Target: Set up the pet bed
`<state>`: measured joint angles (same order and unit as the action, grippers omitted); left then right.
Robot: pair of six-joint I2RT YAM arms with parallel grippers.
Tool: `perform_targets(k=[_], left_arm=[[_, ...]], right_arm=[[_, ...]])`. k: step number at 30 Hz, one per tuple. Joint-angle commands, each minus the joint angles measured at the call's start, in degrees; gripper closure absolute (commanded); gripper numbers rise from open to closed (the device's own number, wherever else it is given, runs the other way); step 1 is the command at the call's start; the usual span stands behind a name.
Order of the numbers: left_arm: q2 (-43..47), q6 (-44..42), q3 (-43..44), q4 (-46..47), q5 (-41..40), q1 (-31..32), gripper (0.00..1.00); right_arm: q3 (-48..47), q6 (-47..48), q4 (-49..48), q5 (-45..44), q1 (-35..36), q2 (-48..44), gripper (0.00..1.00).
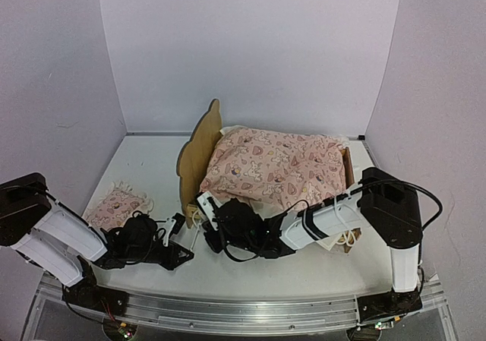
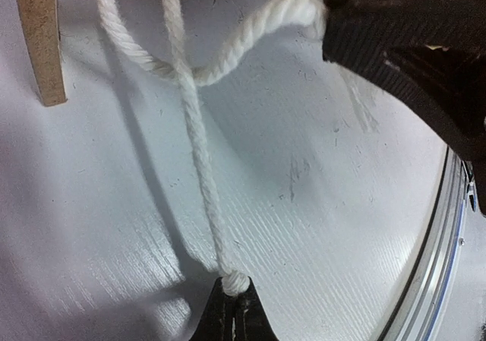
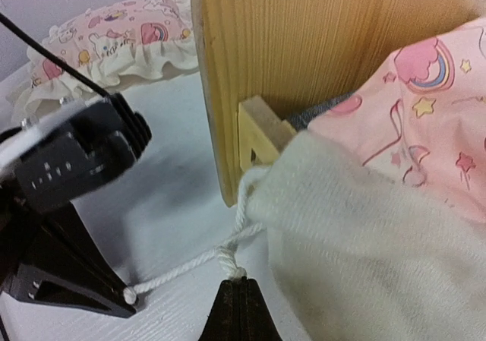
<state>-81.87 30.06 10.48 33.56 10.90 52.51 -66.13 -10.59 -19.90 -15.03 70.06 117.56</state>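
Left hand [image 2: 230,299]: closed, pinching the white cord [image 2: 199,151].
Right hand [image 3: 240,299]: closed on that cord too (at a knot).
Bed [image 3: 304,45]: just beyond both hands, headboard nearest the right one.
Risk: a hard pull may drag the light bed or slip the cord.

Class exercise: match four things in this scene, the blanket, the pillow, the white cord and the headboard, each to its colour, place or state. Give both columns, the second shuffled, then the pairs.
1. blanket
2. pillow
3. cord
4. headboard

A. light wood, standing upright
B. white, pinched by left gripper and right gripper
C. pink, draped over the pet bed
D. pink, ruffled, on the table apart from the bed

Pairs: 1-C, 2-D, 3-B, 4-A
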Motion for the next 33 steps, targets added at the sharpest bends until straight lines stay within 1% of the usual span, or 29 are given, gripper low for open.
perform_targets(k=[1, 3, 5, 6, 7, 11, 14, 17, 19, 20, 21, 23, 24, 25, 26, 28, 30, 33], left_arm=[[0.45, 0.72, 1.41, 1.25, 0.74, 0.31, 1.0], [1.08, 0.94, 1.18, 1.32, 0.68, 0.35, 1.0], [1.83, 1.03, 0.76, 1.27, 0.64, 0.31, 0.99], [2.4, 1.02, 0.65, 1.3, 0.69, 0.31, 0.96], [3.05, 1.04, 0.52, 1.31, 0.81, 0.31, 0.91], [7.69, 1.81, -0.36, 1.33, 2.81, 0.31, 0.61], [12.15, 3.94, -1.78, 1.19, 3.42, 0.1, 0.48], [16.03, 6.94, -2.55, 0.97, 2.32, -0.89, 0.41], [17.55, 9.62, -2.17, 0.59, -0.47, -1.15, 0.4], [17.76, 11.26, -1.76, 0.43, -2.18, -1.18, 0.41], [17.37, 13.1, -1.33, 0.45, -4.15, -1.23, 0.45], [15.52, 17.42, -0.07, 0.49, -9.15, -1.19, 0.58], [14.11, 19.06, 0.69, 0.68, -11.69, -1.21, 0.62], [12.61, 20.09, 1.84, 0.84, -13.08, -1.24, 0.67], [11.09, 21.27, 2.97, 0.89, -14.22, -1.26, 0.71], [8.73, 23.72, 4.76, 1.38, -16.14, -1.27, 0.71], [6.79, 24.41, 6.26, 2.2, -16.86, -1.27, 0.7], [4.59, 26.46, 6.95, 3.91, -18.38, -1.22, 0.7]], right_arm=[[-2.74, -0.35, -4.78, -3.4, -0.04, 0.11, 1.0], [-1.36, -0.05, -5.44, -3.15, -0.09, -1.26, 1.0], [0.22, 0.83, -6.41, 1.43, -0.33, -2.52, 1.0], [0.66, 1.36, -6.25, 3.74, -0.44, -2.92, 1.0], [1.35, 1.73, -6.11, 5.34, -0.45, -3.48, 1.0], [4.82, 1.9, -6.07, 9.3, -0.78, -5.04, 1.0], [6.66, 2.52, -6.36, 10.16, -0.87, -5.56, 1.0], [8.78, 2.81, -7.25, 10.77, -1.27, -6.68, 1.0], [9.89, 2.33, -8.09, 12.29, -1.69, -7.37, 1.0], [10.3, 2.27, -8.49, 13.66, -1.89, -7.61, 1.0], [10.58, 2.24, -8.88, 14.36, -2.02, -7.71, 1.0], [10.69, 2.1, -9.21, 14.59, -2.19, -7.5, 1.0], [10.68, 2.02, -9.66, 14.64, -2.23, -7.32, 1.0], [10.67, 1.86, -9.94, 14.58, -2.32, -7.2, 1.0], [10.59, 1.74, -10.16, 14.5, -2.44, -7.17, 1.0], [10.66, 1.58, -10.48, 14.23, -2.49, -7.32, 1.0], [10.67, 1.61, -10.81, 14.38, -2.64, -7.43, 1.0], [11.07, 1.7, -11.22, 14.65, -2.65, -7.51, 1.0]])
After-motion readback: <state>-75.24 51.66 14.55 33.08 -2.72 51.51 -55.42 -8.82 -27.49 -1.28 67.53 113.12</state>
